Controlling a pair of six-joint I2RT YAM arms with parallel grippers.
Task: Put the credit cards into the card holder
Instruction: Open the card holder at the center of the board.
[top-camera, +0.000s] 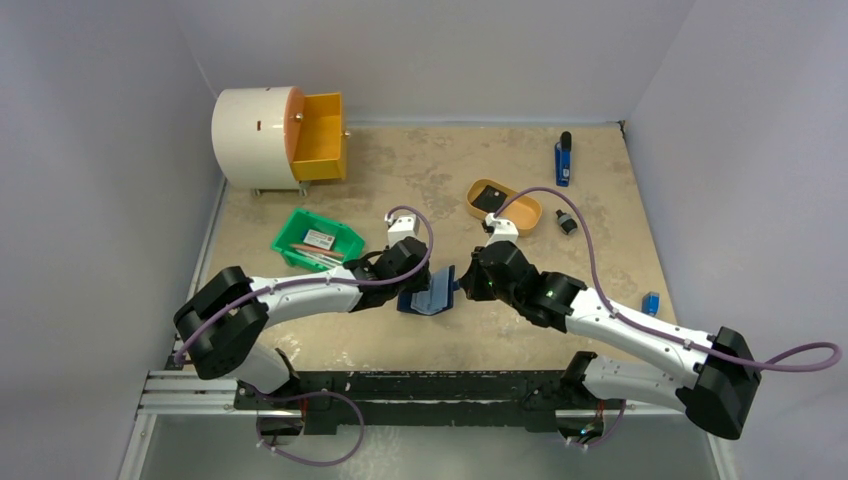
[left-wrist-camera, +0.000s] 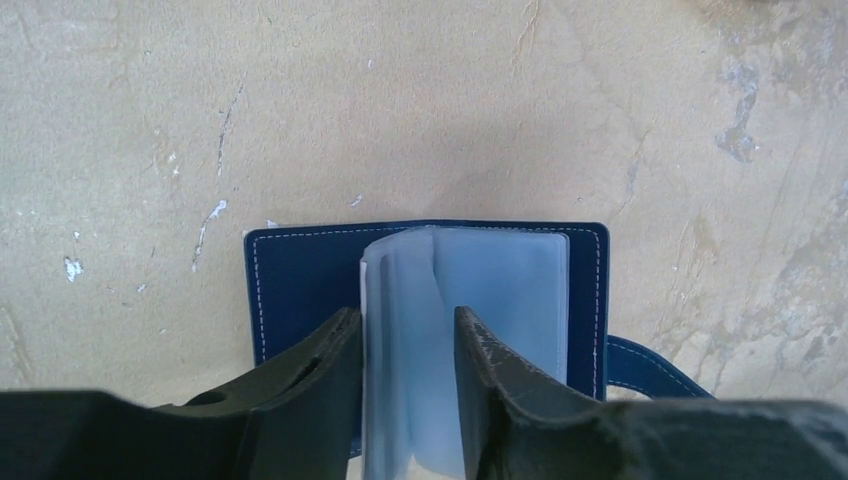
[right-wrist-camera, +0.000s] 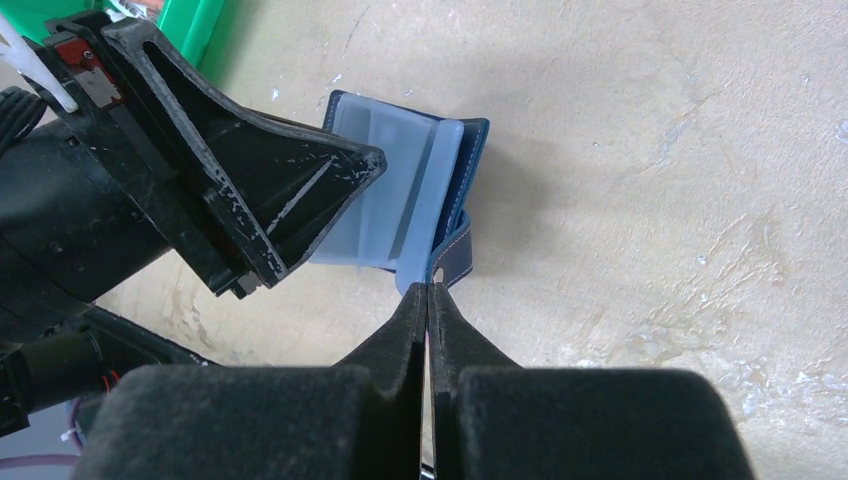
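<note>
Left cam: left gripper (left-wrist-camera: 405, 315) straddles navy-blue folding card holder (left-wrist-camera: 300, 280), can't tell if pinching; only right cam shows right gripper (right-wrist-camera: 428, 292) closed at its strap (right-wrist-camera: 452, 250).

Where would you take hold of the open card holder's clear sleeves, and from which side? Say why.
Grip the raised sleeves near their free edge, coming from above with one finger each side, as the left hand straddles them. They stand up from the flat card holder, thin and probably floppy, so a side approach would likely push them over.
</note>
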